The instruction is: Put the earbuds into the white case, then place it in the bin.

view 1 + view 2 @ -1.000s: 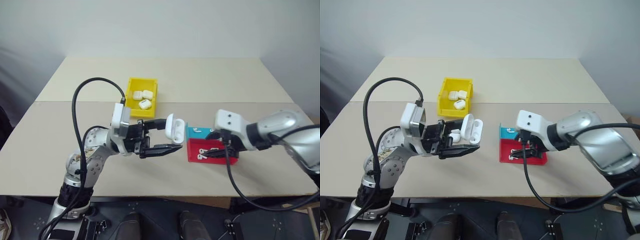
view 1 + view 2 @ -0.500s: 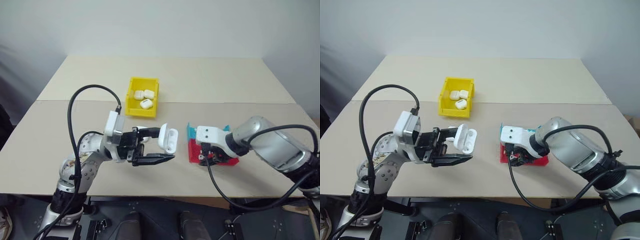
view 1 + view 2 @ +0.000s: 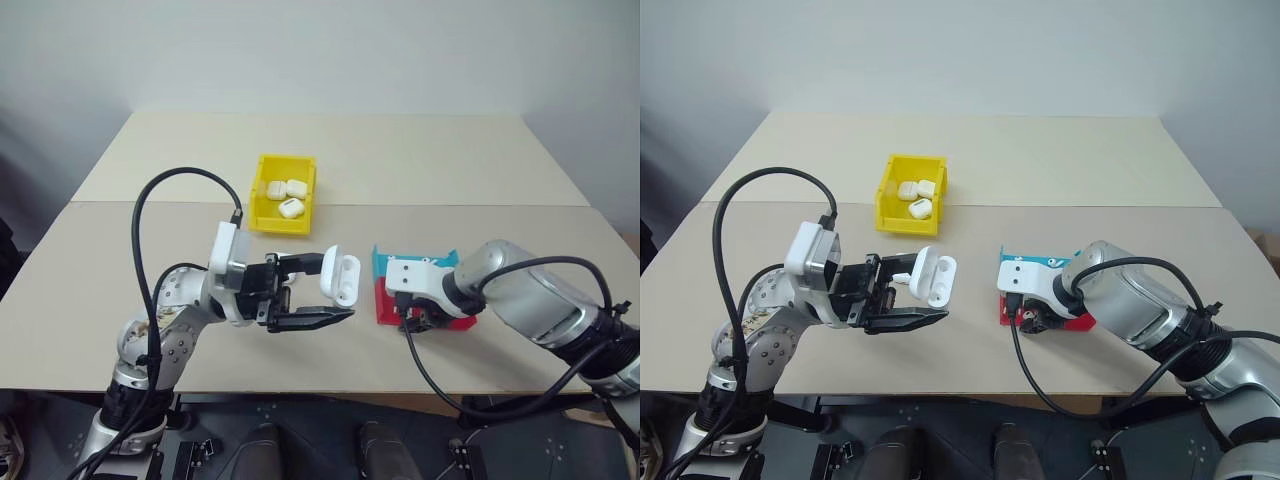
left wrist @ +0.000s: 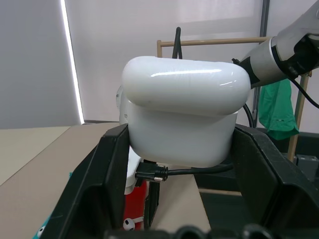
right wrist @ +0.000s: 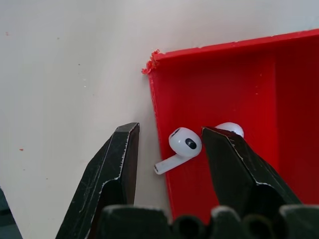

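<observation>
Two earbuds lie in the red tray; spread right gripper should straddle only the nearer before pinching, while left gripper clamps the open white case.

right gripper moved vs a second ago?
Yes. The right gripper has come down to the near-left corner of the red tray, jaws open around an earbud.

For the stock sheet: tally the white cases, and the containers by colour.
White cases: 5, one held, three in the yellow bin, one on the table
Yellow bin: 1
Red tray: 1
Teal tray: 1
Total: 8
</observation>
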